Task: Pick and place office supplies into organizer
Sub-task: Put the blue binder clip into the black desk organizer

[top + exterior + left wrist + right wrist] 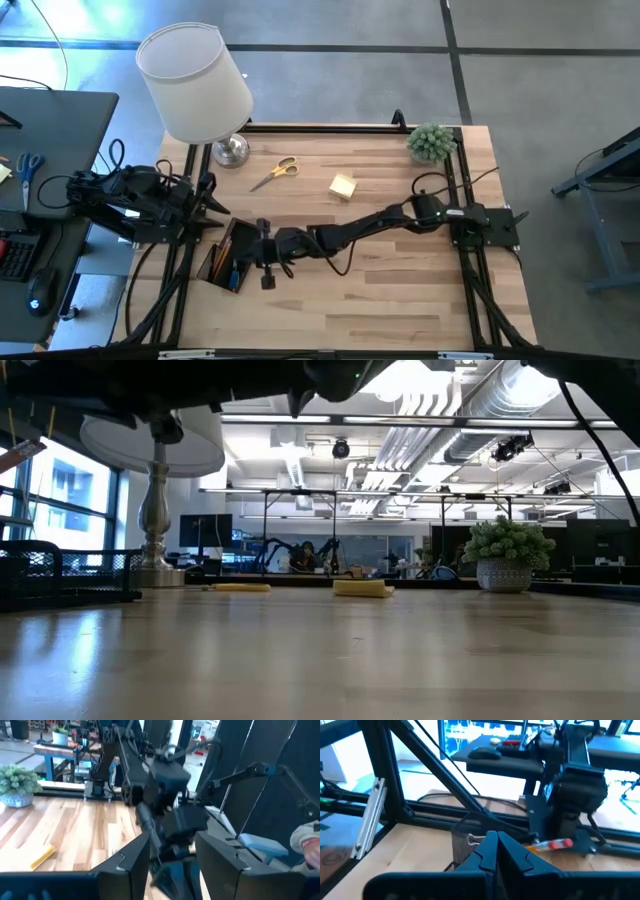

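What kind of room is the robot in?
Probably a robotics lab or workshop: bare ceiling pipes overhead, another robot arm on a far bench, and a desk with a keyboard beside the wooden table.

Organizer (222,262): black mesh desk tray with divided compartments, near the table's left edge toward the front, set at a slight angle; partly covered from above. Wooden pencils (221,250) stand slanted in one compartment; a small blue piece (236,277) shows at its front end. A silver-armed binder clip (473,839) sits at the mesh wall. Yellow-handled scissors (275,172) lie flat, closed, toward the table's back edge, left of centre, blades pointing front-left. Yellow sticky-note pad (343,186) lies flat just right of the scissors, apart from them, mid-table toward the back.
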